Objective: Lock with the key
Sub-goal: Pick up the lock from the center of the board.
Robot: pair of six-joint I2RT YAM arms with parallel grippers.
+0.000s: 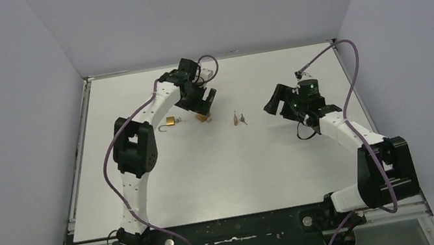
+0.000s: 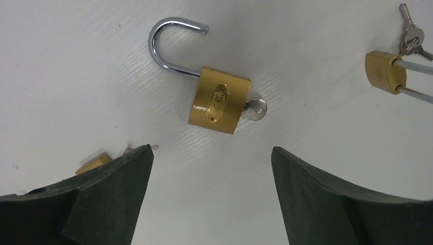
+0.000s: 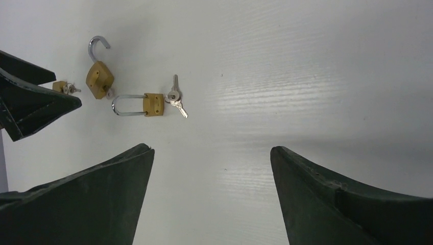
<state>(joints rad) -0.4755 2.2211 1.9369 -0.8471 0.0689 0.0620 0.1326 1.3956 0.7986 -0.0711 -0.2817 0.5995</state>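
A brass padlock (image 2: 219, 101) lies flat on the white table with its steel shackle (image 2: 168, 43) swung open and a key (image 2: 255, 108) in its base. My left gripper (image 2: 212, 149) hovers just short of it, open and holding nothing. From above, this padlock (image 1: 202, 117) sits right below the left gripper (image 1: 206, 101). My right gripper (image 3: 212, 148) is open and empty over bare table, well to the right of the locks (image 1: 278, 103). The right wrist view shows the open padlock (image 3: 99, 77) far off at the upper left.
A second padlock (image 2: 385, 71) with a long closed shackle lies to the right, with a bunch of keys (image 2: 411, 35) at its base. A small third padlock (image 2: 94, 162) peeks out behind my left finger. Grey walls enclose the table (image 1: 222, 174).
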